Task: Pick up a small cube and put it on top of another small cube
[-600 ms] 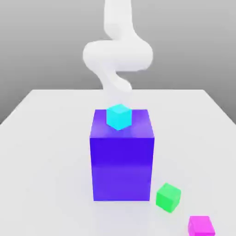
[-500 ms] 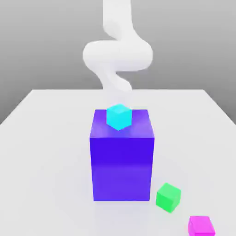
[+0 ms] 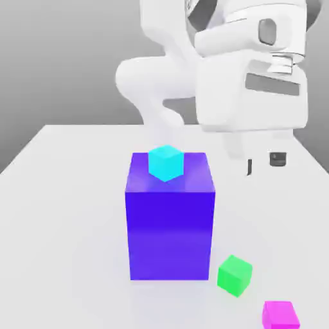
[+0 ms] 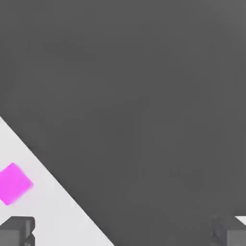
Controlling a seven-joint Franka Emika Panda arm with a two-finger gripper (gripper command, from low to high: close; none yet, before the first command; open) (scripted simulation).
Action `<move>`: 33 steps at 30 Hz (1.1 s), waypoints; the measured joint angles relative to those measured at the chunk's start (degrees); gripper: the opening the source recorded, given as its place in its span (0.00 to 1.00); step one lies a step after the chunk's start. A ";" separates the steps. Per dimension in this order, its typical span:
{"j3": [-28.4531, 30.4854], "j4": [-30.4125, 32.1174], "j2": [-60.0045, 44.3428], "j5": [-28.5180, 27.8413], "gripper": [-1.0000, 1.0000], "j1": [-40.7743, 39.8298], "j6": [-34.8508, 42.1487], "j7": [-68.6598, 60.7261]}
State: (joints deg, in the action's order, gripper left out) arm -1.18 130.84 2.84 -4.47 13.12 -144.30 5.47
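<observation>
The big blue block (image 3: 169,218) stands in the middle of the white table (image 3: 58,212). A cyan cube (image 3: 166,162) sits on top of the block. The green cube (image 3: 234,275) sits on the table just beside the block's bottom corner. The small pink cube (image 3: 281,315) (image 4: 14,183) lies on the table a bit past the green one, away from the block. The gripper (image 3: 263,166) hangs in the air beside the block's top, with its fingers (image 4: 17,229) spread wide and holding nothing.

Tool (image 3: 263,164) w/ fingers apart, high over table (image 3: 64,193) — small magenta cube (image 3: 281,315) well below.
</observation>
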 joint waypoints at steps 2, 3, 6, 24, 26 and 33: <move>-0.61 -0.09 -4.13 0.15 0.50 1.05 -1.23 -4.33; -0.94 -0.13 -6.20 0.21 0.50 1.29 -1.85 -6.47; -2.36 -0.25 -12.39 0.21 0.50 1.48 -3.69 -12.79; -4.80 -2.15 -31.54 -2.84 0.00 2.42 -12.68 -22.58; -5.55 -1.34 -27.92 -2.06 0.00 1.84 -9.88 -23.13; -3.90 10.14 -13.70 -1.62 0.00 2.55 -7.16 -11.92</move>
State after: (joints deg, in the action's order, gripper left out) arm -5.09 140.97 -10.86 -6.09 15.67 -151.47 -6.45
